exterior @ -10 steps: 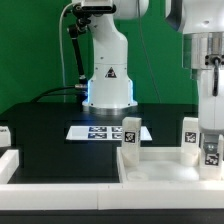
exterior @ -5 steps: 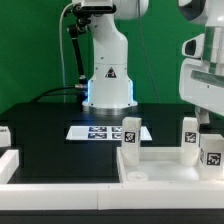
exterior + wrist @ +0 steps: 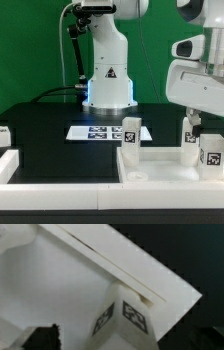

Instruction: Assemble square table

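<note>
The square table top [image 3: 160, 170] lies upside down at the front of the exterior view's right, rim up. Three white tagged legs stand upright at its corners: one to the exterior view's left [image 3: 131, 131], one at the back right [image 3: 190, 131], one at the front right [image 3: 211, 152]. My gripper [image 3: 200, 118] hangs open just above the two right-hand legs and touches neither. In the wrist view a tagged leg [image 3: 125, 317] stands in the top's corner [image 3: 130, 263], below and between my dark fingertips [image 3: 42, 338], with the gripper [image 3: 125, 341] wide and empty.
The marker board [image 3: 100, 130] lies flat in front of the arm's base [image 3: 108, 90]. Long white border rails [image 3: 60, 178] run along the front edge. A small white tagged part [image 3: 4, 135] sits at the exterior view's far left.
The gripper has opened off the front right leg and risen above it. The leg stays standing in its corner.
</note>
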Robot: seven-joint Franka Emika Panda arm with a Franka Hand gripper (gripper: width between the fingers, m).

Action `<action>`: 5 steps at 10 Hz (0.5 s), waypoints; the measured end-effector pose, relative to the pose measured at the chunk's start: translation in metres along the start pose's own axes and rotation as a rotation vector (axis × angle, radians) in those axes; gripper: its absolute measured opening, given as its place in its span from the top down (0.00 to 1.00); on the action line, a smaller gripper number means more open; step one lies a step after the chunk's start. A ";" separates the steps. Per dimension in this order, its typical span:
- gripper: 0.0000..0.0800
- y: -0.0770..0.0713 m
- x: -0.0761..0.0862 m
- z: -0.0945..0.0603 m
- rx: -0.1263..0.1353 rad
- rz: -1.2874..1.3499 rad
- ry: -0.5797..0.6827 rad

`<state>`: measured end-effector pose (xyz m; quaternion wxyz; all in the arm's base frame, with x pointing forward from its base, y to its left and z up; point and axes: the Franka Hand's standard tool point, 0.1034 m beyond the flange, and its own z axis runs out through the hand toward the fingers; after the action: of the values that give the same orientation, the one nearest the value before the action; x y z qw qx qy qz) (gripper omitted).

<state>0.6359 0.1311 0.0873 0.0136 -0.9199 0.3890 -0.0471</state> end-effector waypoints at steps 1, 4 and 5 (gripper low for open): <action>0.19 0.000 -0.002 0.001 0.061 -0.085 0.020; 0.19 -0.001 -0.012 0.012 0.042 -0.299 0.030; 0.19 -0.001 -0.012 0.013 0.041 -0.280 0.030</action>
<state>0.6294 0.1400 0.0739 0.0201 -0.9640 0.2557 -0.0702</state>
